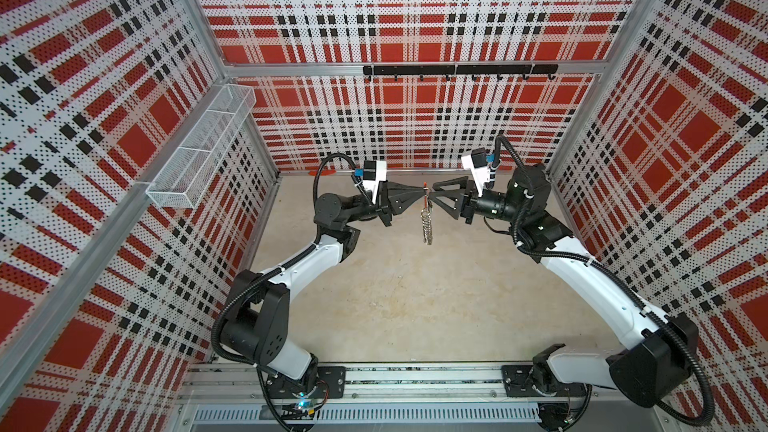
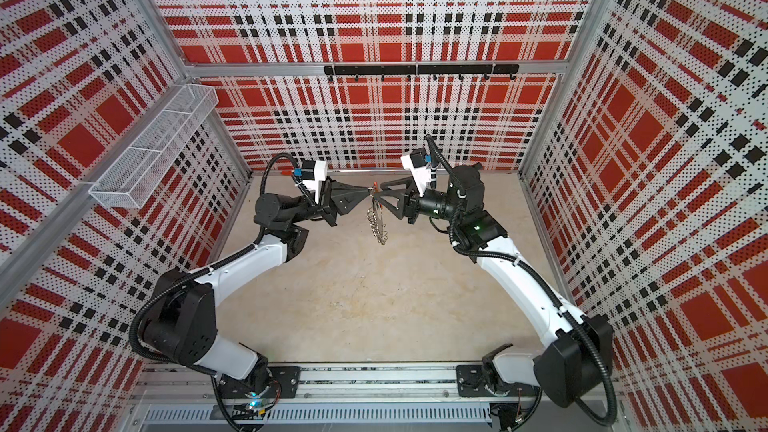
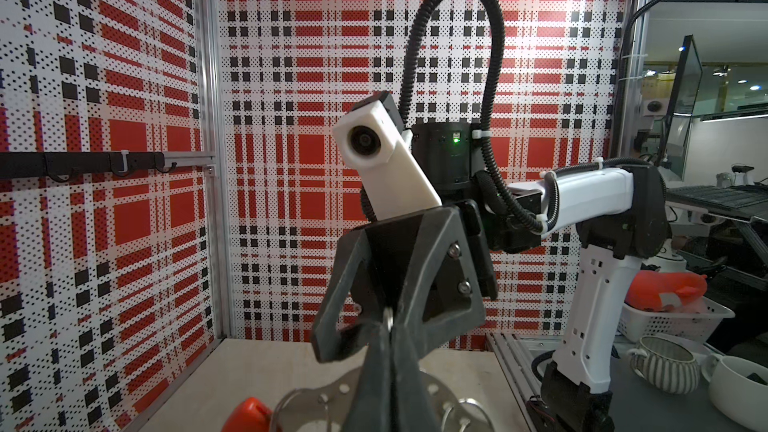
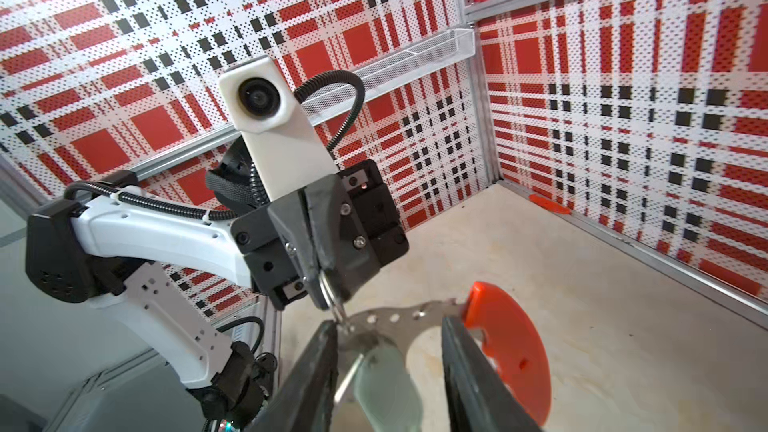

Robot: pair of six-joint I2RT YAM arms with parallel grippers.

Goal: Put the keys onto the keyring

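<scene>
Both grippers meet in mid-air over the table's far half. The keyring (image 4: 395, 317) is a flat metal ring pierced with holes, with an orange grip (image 4: 507, 351); it hangs edge-on in both top views (image 1: 427, 224) (image 2: 377, 224). My left gripper (image 1: 420, 192) (image 3: 388, 326) is shut on a small wire loop (image 4: 332, 295) at the ring's top edge. My right gripper (image 1: 433, 195) (image 4: 390, 322) stands part open just short of the ring. The keys (image 4: 347, 371), with their pale tag (image 4: 386, 384), hang between its fingers, pinched by neither. How the keys are attached is hidden.
A white mesh basket (image 1: 199, 147) is mounted on the left wall. A black hook rail (image 1: 457, 70) runs along the back wall. A small orange piece (image 1: 328, 172) lies at the back wall's foot. The beige tabletop (image 1: 415, 305) spreads below the arms.
</scene>
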